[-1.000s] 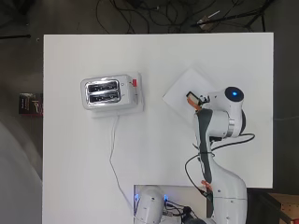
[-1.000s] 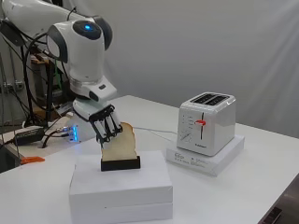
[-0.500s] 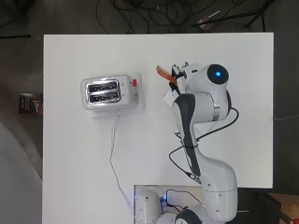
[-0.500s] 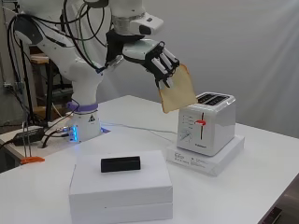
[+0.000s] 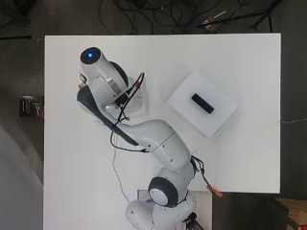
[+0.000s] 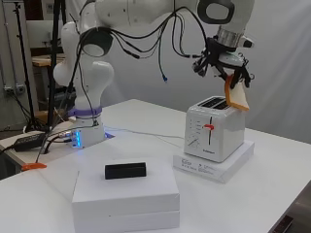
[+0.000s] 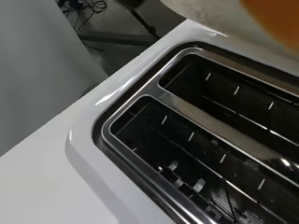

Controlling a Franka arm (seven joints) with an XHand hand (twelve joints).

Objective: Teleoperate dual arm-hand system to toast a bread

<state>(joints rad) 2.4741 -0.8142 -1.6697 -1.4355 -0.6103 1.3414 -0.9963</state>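
The robot hand (image 6: 227,68), fingers curled round the bread slice (image 6: 236,95), has carried it from the black block on the white box to just above the toaster's slots, ready for lowering.

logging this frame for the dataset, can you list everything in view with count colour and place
toaster: one, white with two empty slots and a red lever, on a flat white base at the table's far side from the side camera
bread slice: one, tan with a browner crust, tilted in the air just above the toaster's top
box: one, white, flat, on the table nearest the side camera
black block: one, black, lying on top of the box
table: one, white, under everything
cable: one, white, running across the table toward the toaster
arm: one, white, reaching over the toaster
hand: one, black and white, fingers curled on the bread slice
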